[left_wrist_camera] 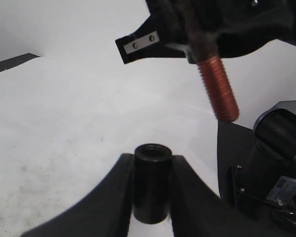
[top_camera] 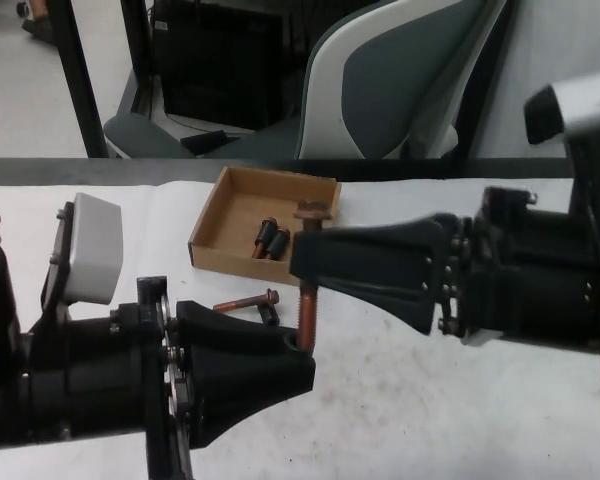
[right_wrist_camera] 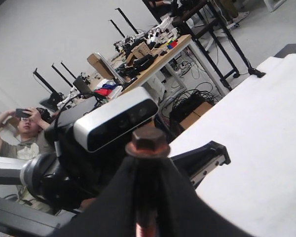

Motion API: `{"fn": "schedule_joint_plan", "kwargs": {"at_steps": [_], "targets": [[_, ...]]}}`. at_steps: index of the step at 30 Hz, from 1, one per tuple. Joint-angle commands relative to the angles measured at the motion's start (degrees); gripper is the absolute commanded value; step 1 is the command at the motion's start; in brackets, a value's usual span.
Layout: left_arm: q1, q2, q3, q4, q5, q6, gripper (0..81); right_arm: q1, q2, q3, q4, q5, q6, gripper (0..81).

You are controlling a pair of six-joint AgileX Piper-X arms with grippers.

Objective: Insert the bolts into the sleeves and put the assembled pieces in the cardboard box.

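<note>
A black cylindrical metal sleeve (left_wrist_camera: 152,190) is being held upright, clenched in the left gripper (left_wrist_camera: 152,167) at the near middle of the white counter (top_camera: 430,400). A copper-coloured threaded bolt (left_wrist_camera: 218,89) is being grasped below its hexagonal head by the right gripper (top_camera: 302,258). It is being kept upright, tip near the sleeve's open mouth but apart from it. Farther off, two assembled pieces (top_camera: 271,239) are lying in the brown cardboard box (top_camera: 225,257), and another bolt (top_camera: 246,302) is lying just in front of it.
</note>
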Motion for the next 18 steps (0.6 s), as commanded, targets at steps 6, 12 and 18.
{"fn": "schedule_joint_plan", "kwargs": {"at_steps": [6,12,18], "targets": [[-0.2,0.0,-0.7,-1.9,2.2,1.0,0.8,0.2,0.7,-1.7,3.2,0.4,-4.6,0.2],[-0.2,0.0,-0.7,-1.9,4.1,-0.8,0.8,0.2,0.7,-1.7,3.6,1.4,-7.2,0.2],[-0.2,0.0,-0.7,-2.4,4.8,-0.8,0.8,0.1,0.7,-1.7,4.0,2.3,-8.9,0.2]]}}
